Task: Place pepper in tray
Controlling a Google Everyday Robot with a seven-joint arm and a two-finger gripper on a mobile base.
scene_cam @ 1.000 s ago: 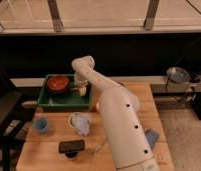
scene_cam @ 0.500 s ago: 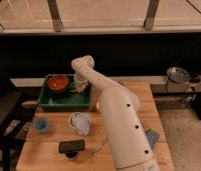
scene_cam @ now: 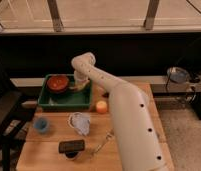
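Where the arm is reaching: the hand (scene_cam: 78, 86) is seen over the right end of the tray (scene_cam: 49, 102), low inside its raised sides.
Hand: the fingers are shut together. A small pale thing seems to be between them, but it cannot be told for sure what it is or whether it is held.
Tray: the green bin is set at the back left of the tabletop (scene_cam: 49, 147), near the back edge.
Red bowl (scene_cam: 58, 82): it is sat in the back left part of the tray, just beside the hand.
Pepper: it cannot be picked out for sure. The pale thing at the hand may be it.
Orange ball (scene_cam: 101, 106): it is lying on the tabletop just outside the tray's right front corner, not touching it.
Blue cup (scene_cam: 41, 124): it is stood near the left edge of the tabletop, in front of the tray.
Crumpled bag (scene_cam: 80, 122): it is lying in the middle of the tabletop.
Black thing (scene_cam: 71, 146): it is near the front edge.
Step in hand: the hand is being lifted up out of the tray, with its fingers shut.
Next move: if the pepper is held, the fingers would need to be parted low over a bare part of the tray floor, away from the red bowl, and then the hand lifted straight up.
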